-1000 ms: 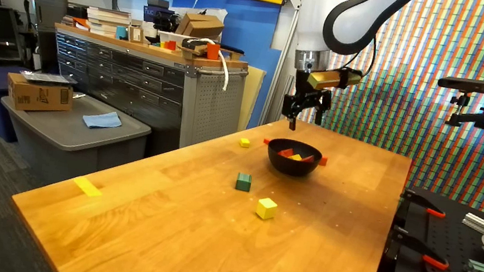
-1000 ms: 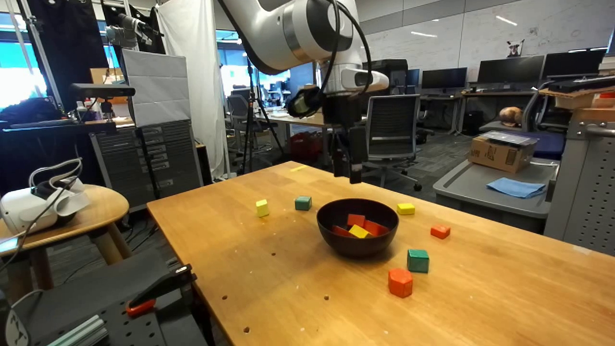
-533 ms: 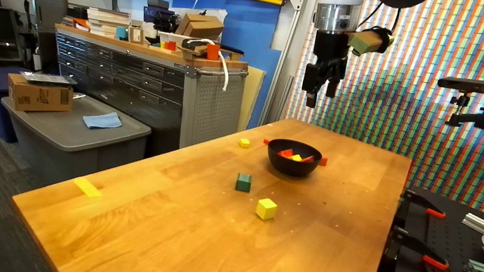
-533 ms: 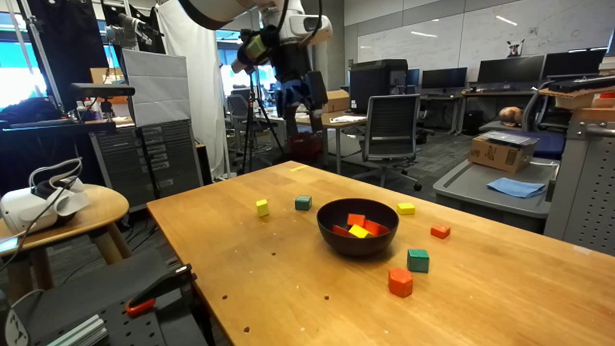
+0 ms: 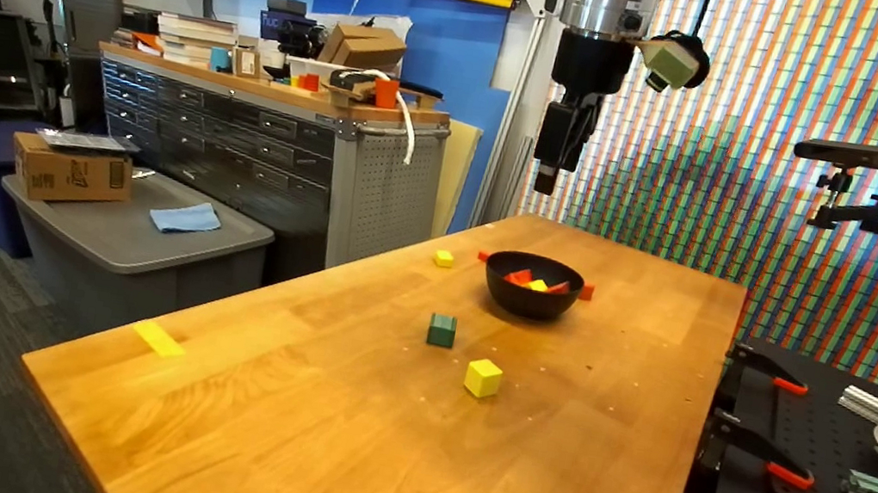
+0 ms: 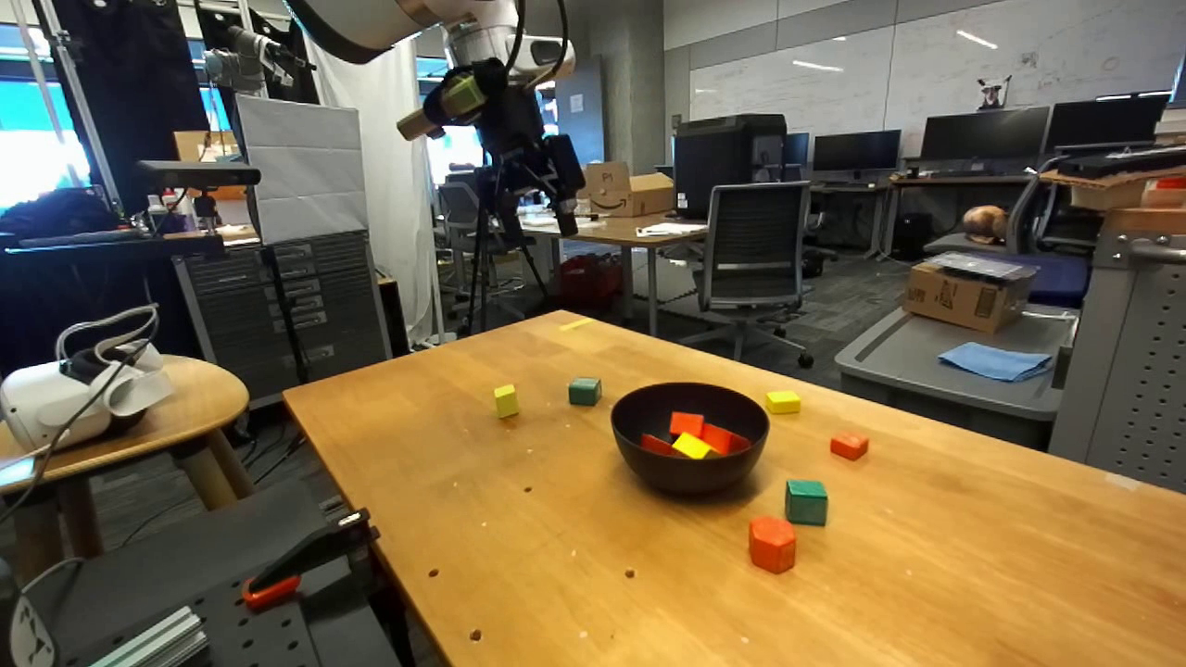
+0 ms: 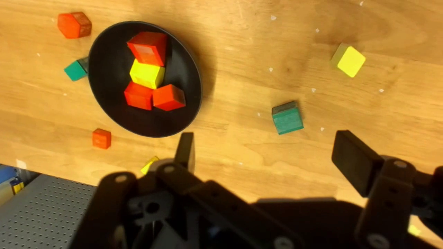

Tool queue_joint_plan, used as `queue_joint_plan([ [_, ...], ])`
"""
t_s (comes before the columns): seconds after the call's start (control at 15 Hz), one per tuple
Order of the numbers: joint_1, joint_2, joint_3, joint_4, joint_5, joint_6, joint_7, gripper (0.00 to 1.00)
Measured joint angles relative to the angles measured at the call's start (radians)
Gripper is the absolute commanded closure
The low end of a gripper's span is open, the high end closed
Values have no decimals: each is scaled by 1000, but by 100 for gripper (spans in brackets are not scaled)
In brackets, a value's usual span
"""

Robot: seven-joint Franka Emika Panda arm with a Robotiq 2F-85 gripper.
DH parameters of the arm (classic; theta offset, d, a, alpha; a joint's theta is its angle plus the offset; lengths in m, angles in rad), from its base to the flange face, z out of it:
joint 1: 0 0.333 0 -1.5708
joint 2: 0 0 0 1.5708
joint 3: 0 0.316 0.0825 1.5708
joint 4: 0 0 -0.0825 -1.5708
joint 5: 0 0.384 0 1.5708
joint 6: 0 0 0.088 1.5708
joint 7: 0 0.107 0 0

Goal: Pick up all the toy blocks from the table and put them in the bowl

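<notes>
- Nearest in the wrist view: one hand [image 7: 269, 156], fingers [image 7: 354, 164] spread wide, above the counter [image 7: 235, 148]; its arm [image 6: 477, 39] is cut off in both exterior views.
- Then one black bowl [image 7: 181, 74], four blocks showing inside: three red blocks [image 7: 152, 50], one yellow block [image 7: 147, 73]; the bottom under them is hidden.
- On the counter, two red: a six-sided block [image 5: 588, 292] and a small red block [image 5: 483, 257], each partly behind the bowl in an exterior view.
- Two green: a green block [image 7: 75, 70] beside the bowl, hidden behind it in that view; another green block [image 7: 288, 119] farther off.
- Two yellow: a yellow cube [image 7: 350, 61] and a second yellow block [image 7: 148, 165], partly covered by the hand in the wrist view.
</notes>
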Motion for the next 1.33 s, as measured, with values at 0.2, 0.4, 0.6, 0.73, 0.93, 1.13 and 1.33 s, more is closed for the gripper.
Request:
queue_joint_plan([
  [0.2,1,14,4,-3,35,0,-3,0],
  [0.4,11,84,19,-1,180,23,-30,0],
  [0.6,33,198,34,2,273,107,-20,0],
  [0.73,55,276,34,4,274,182,35,0],
  [0.93,98,388,13,19,244,278,132,0],
  [1.13,166,486,-43,53,196,328,234,0],
  [1.33,244,558,-122,102,134,360,350,25],
])
